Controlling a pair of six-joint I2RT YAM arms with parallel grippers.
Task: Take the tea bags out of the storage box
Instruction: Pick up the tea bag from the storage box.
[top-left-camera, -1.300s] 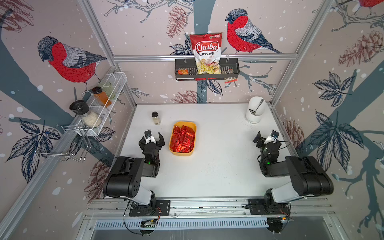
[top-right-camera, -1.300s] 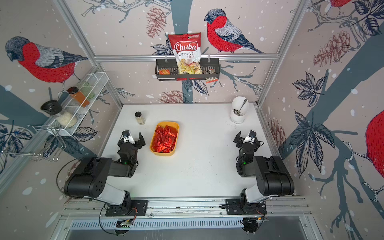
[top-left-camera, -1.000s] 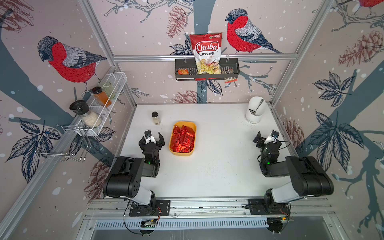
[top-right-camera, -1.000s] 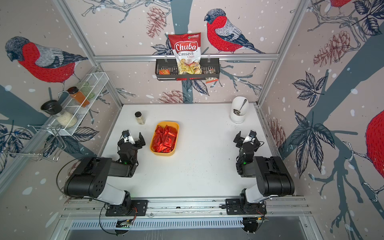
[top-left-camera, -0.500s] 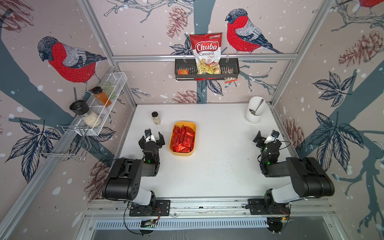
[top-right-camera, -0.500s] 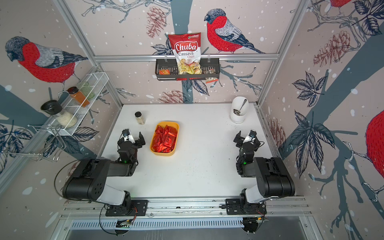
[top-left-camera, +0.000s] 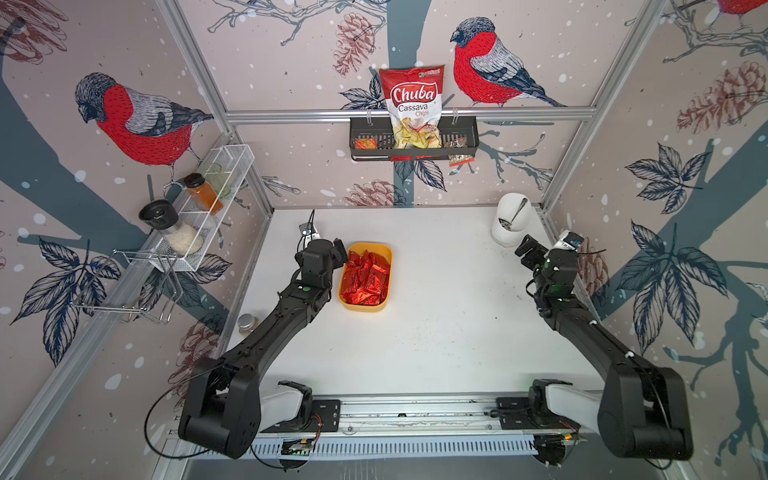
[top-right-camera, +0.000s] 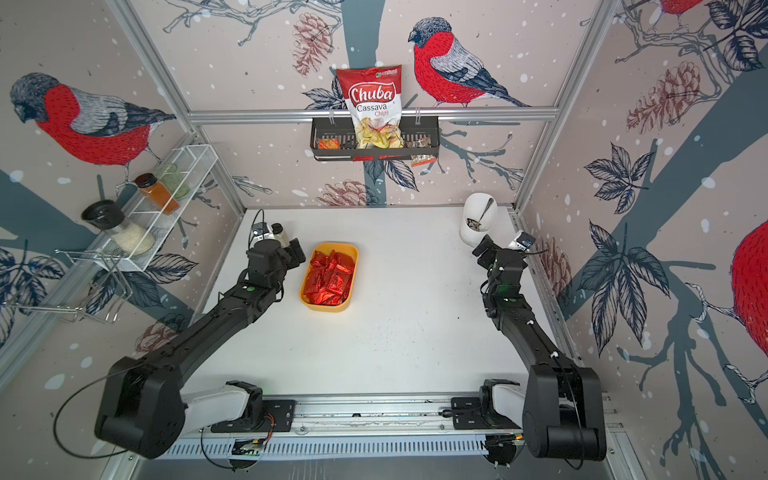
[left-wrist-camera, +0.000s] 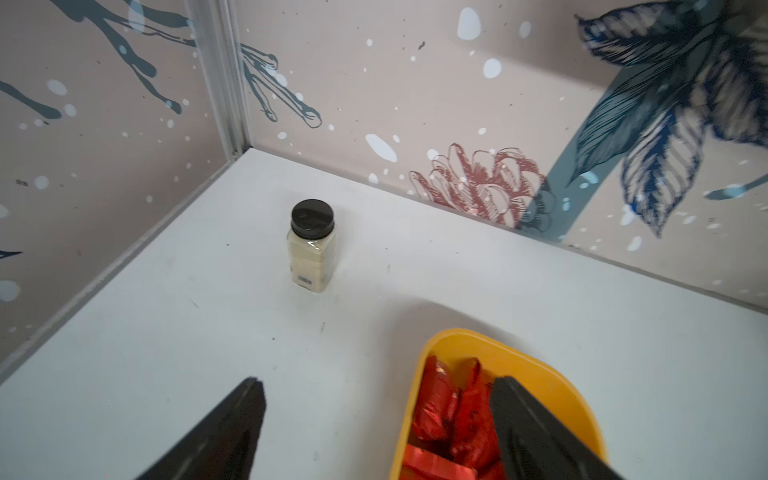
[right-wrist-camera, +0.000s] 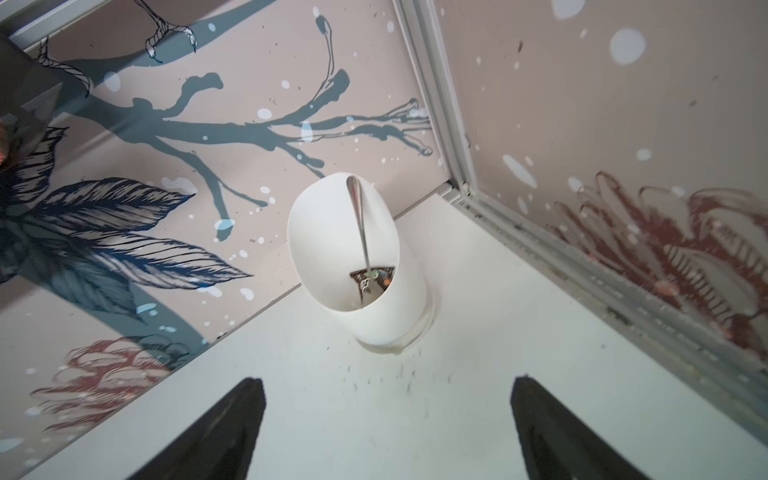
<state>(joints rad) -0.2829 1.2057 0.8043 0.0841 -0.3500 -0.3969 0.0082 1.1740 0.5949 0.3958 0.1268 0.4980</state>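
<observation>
White table (top-left-camera: 436, 332) under bird-print walls (top-left-camera: 291, 62): left tool (left-wrist-camera: 376, 384) spread and empty just beside the storage box (top-left-camera: 365, 308), tea bags (top-left-camera: 368, 274) heaped inside it; right tool (right-wrist-camera: 386, 382) spread and empty near the white cup (right-wrist-camera: 374, 316) at the far corner.

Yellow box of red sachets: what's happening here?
Nothing is out yet: the tea bags all lie in the box. The left gripper is beside the box's far end, jaws open and empty, one jaw above its rim. The right gripper, also open and empty, is off by the white cup.
</observation>
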